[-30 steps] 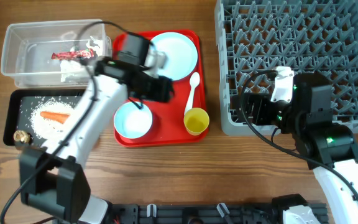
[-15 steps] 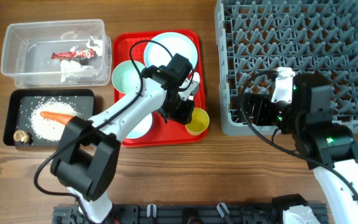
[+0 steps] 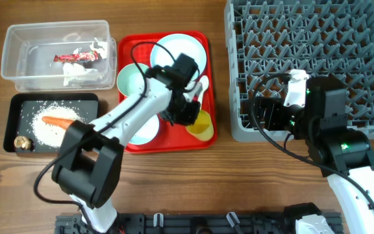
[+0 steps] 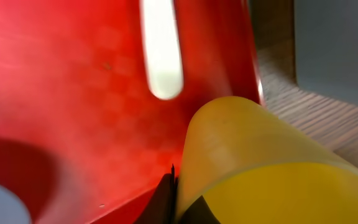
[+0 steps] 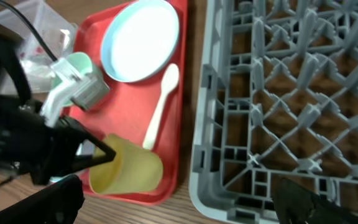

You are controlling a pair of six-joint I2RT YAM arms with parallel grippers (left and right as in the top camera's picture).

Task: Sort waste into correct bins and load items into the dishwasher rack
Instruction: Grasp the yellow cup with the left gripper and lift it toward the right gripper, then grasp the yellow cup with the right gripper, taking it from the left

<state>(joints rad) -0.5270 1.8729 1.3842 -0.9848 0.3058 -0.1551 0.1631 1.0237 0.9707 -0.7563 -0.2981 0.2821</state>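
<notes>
— Pinching yellow cup [image 3: 203, 125] wall between left gripper [image 3: 192, 117] jaws?
— Yes, tilted on red tray [image 3: 174, 145], beside white spoon [image 3: 201, 91]. Right gripper [image 3: 269, 116] spread wide near dishwasher rack [image 3: 343, 39].

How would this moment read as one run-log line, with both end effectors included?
left end effector: shut on cup | cup: tilted, at tray corner | right end effector: open, empty, by rack

Robot lab bench: bare wooden table [image 3: 174, 182], arm mounting rail [image 3: 193, 224], staged dishwasher rack [image 3: 317, 52]
</notes>
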